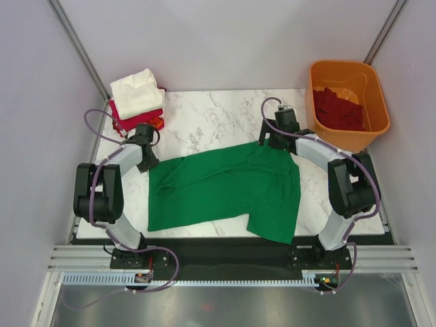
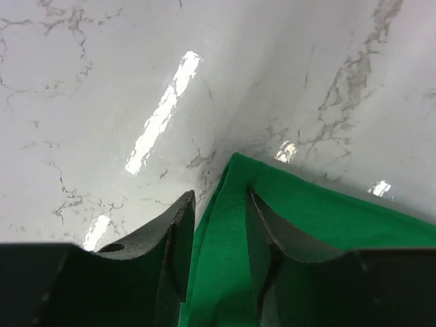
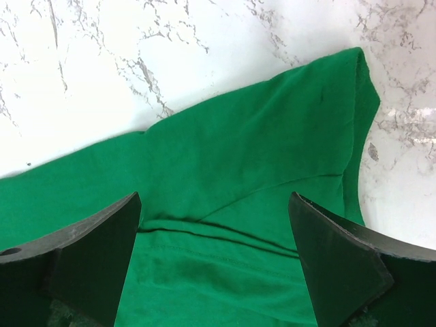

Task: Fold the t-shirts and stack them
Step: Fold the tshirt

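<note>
A glossy white marble-patterned table (image 1: 225, 112) sits between pale walls, grey veins running through its sheen. The left gripper (image 2: 216, 204) stands at the far left corner of the bright green t-shirt (image 1: 225, 187), its dark fingers partly apart with a strip of hemmed cloth between them; whether they pinch it I cannot tell. The right gripper (image 3: 214, 197) hangs spread wide over the shirt's sleeve, holding nothing. The shirt lies across the middle of the table, soft, matte and creased. At the far left corner is a folded stack (image 1: 136, 105), cream-white over red. A rigid orange plastic tub (image 1: 340, 71) at far right holds a crumpled dark maroon shirt (image 1: 337, 110).
</note>
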Motion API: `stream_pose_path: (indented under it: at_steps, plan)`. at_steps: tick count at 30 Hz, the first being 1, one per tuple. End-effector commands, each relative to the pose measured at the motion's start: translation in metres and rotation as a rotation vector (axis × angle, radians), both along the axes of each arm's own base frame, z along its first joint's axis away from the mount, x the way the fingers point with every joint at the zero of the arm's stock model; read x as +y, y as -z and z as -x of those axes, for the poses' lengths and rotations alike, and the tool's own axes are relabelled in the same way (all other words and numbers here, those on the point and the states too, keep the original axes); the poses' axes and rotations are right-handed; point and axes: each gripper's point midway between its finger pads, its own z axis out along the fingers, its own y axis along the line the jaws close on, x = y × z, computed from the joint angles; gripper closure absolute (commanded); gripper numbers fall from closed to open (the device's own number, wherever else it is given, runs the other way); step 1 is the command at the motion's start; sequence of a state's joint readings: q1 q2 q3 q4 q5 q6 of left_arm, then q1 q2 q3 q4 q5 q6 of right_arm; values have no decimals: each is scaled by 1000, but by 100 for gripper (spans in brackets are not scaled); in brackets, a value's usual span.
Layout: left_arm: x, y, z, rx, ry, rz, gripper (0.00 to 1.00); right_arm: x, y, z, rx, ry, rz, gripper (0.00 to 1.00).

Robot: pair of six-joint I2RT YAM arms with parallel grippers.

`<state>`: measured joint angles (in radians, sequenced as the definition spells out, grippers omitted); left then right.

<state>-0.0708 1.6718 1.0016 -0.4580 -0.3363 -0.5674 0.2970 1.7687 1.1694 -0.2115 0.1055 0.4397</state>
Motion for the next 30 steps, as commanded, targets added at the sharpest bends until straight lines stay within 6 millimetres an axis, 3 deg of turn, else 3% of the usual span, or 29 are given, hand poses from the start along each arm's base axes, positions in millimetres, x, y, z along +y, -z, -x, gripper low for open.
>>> stream_pose_path:
  at_steps: [1, 5, 10, 13, 14, 16, 22, 27, 30]
  plan:
    - [9, -2, -21, -49, -6, -17, 56, 2, -5, -1, -12, -16, 4, 2]
    - [1, 5, -32, -56, 26, 34, 40, 3, 1, -4, 0, -22, 2, 2]
    - [-3, -2, -37, -85, 42, 53, 39, 5, 6, -4, 6, -25, -3, 2]
    - [-3, 2, -44, -73, 73, 46, 58, 5, 10, -5, 13, -24, 1, 2]
    - [-6, 8, -49, -58, 88, 61, 76, 4, 11, -5, 16, -23, 3, 2]
    - [-9, 11, -54, -42, 112, 78, 97, 5, 13, -5, 18, -24, 2, 2]
    - [-2, 8, -72, -43, 109, 96, 98, 3, 20, -6, 27, -22, 16, 2]
    - [46, -17, -92, -136, -19, 185, 98, 2, 29, -25, 42, -19, -11, 2]
    - [58, -24, -107, -175, -30, 294, 98, -5, 40, -36, 64, 7, -46, 2]
